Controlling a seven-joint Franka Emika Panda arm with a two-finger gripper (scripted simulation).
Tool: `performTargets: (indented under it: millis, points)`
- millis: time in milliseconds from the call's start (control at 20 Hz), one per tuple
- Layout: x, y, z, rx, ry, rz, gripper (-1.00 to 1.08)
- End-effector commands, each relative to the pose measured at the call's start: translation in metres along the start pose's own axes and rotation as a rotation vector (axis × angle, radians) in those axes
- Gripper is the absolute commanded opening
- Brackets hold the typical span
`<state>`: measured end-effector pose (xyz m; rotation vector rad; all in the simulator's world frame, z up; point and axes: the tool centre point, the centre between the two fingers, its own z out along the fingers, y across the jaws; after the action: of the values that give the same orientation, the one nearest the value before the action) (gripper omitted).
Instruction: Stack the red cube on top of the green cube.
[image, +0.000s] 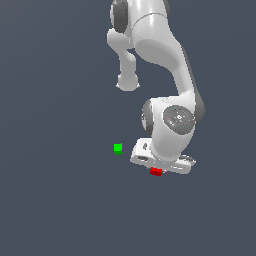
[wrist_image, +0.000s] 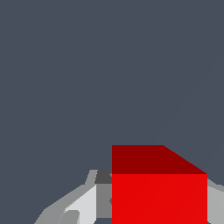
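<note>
Exterior view, from its left: the small bright green cube (image: 118, 147) sits alone on the dark grey floor (image: 55, 200). Just right and nearer, the white robot gripper (image: 157, 169) holds the small bright red cube (image: 156, 171), jaws clamped on it, presumably for carrying over the green one.

I see flat, even, dim lighting in both views. Renders are coarse and slightly soft. No glare or edge distortion; no cast shadows I can discern.
</note>
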<state>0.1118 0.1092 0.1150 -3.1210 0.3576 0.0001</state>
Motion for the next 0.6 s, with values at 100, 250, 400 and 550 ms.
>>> performTargets:
  millis: [100,250,400,550]
  points:
    - [-0.008,0.015,0.004,0.000,0.001,0.000,-1.00]
    - [-0.016,0.029,0.008,0.000,0.001,0.000,-1.00]
    - [-0.025,0.045,0.013,0.000,0.001,0.000,-1.00]
    - [-0.036,0.064,0.019,0.000,0.001,0.001,-1.00]
